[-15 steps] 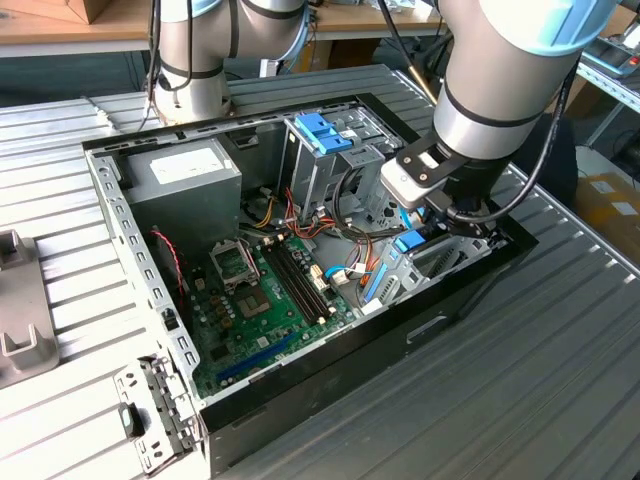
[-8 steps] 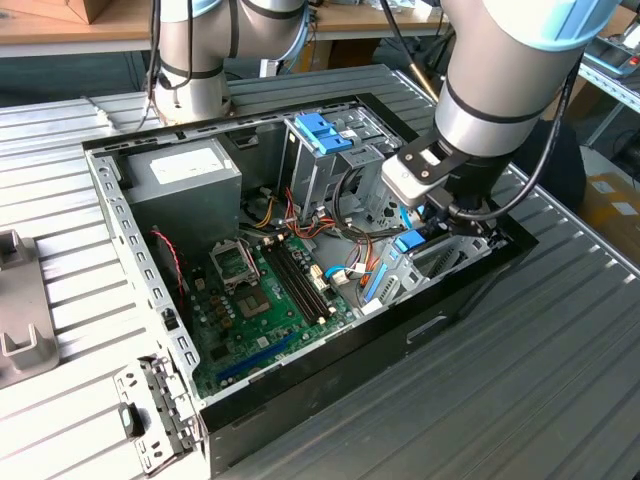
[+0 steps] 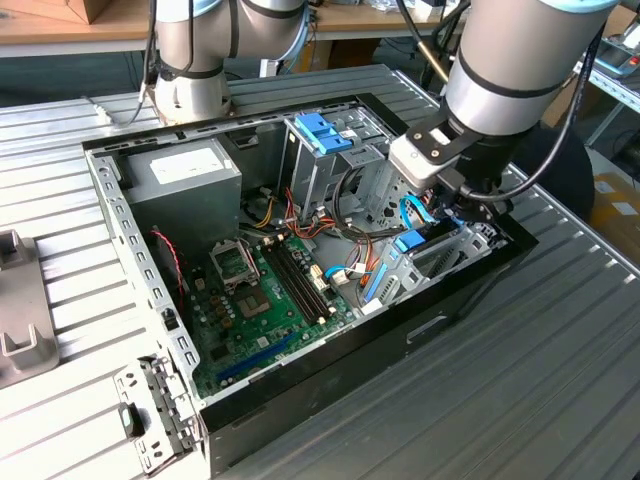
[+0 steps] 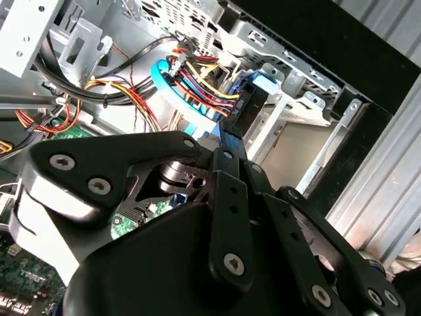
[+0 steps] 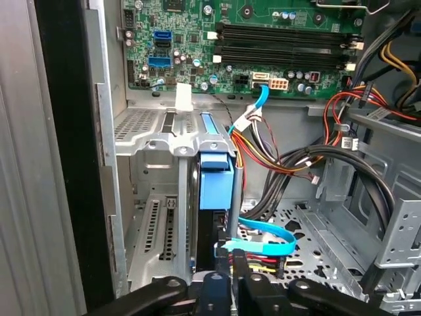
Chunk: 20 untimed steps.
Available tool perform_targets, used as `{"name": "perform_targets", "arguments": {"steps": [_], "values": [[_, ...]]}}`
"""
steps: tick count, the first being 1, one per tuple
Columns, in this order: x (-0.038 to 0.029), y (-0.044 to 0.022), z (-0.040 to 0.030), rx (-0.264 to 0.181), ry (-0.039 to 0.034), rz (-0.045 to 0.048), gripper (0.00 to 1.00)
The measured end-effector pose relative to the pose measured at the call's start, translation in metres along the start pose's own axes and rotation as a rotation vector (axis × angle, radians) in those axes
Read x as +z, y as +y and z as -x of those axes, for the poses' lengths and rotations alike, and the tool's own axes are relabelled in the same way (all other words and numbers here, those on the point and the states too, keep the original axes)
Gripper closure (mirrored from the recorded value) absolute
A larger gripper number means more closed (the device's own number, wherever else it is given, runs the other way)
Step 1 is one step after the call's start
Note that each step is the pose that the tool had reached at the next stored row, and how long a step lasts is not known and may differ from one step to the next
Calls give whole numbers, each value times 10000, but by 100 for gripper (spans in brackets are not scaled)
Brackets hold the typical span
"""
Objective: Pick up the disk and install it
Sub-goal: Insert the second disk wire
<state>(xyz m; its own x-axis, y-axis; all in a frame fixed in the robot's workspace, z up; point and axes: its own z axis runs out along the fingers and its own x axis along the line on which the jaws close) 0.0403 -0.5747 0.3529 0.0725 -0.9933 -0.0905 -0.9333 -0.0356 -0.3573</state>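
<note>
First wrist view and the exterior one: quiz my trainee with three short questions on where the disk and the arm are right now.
1. True or false: the grey metal hard drive in its light blue plastic carrier lies flat on the green motherboard.
2. In the exterior view, the gripper is: A over the power supply box; B at the drive-bay end of the open case, towards the exterior view's right; C over the table outside the case.
3. Fill in: in the first wrist view, the drive sits in the silver metal cage, standing on its ____.

Key: 1 false; 2 B; 3 edge.
</note>
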Motion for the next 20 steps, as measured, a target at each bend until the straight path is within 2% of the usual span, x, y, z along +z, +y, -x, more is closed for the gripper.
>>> {"name": "perform_targets", "arguments": {"steps": [1, 2, 4, 5, 7, 8, 9, 10, 11, 13, 15, 16, 17, 18, 20], "values": [[5, -15, -1, 4, 1, 47, 90], [11, -27, -2, 16, -2, 154, 90], [24, -63, -5, 44, 20, 535, 90], [32, -82, -7, 60, 40, 768, 90], [52, -134, -11, 104, 97, 1434, 90], [60, -154, -13, 120, 115, 1675, 90], [64, -170, -14, 132, 126, 1834, 90], [78, -210, -17, 160, 140, 2188, 90], [93, -244, -19, 182, 146, 2453, 90], [130, -336, -26, 228, 227, 3187, 90], [149, -387, -31, 251, 293, 3611, 90], [164, -424, -33, 266, 346, 3924, 90], [175, -457, -33, 272, 413, 4151, 90], [187, -486, -35, 275, 490, 4214, 90], [200, -516, -37, 342, 620, 4227, 90]]}}
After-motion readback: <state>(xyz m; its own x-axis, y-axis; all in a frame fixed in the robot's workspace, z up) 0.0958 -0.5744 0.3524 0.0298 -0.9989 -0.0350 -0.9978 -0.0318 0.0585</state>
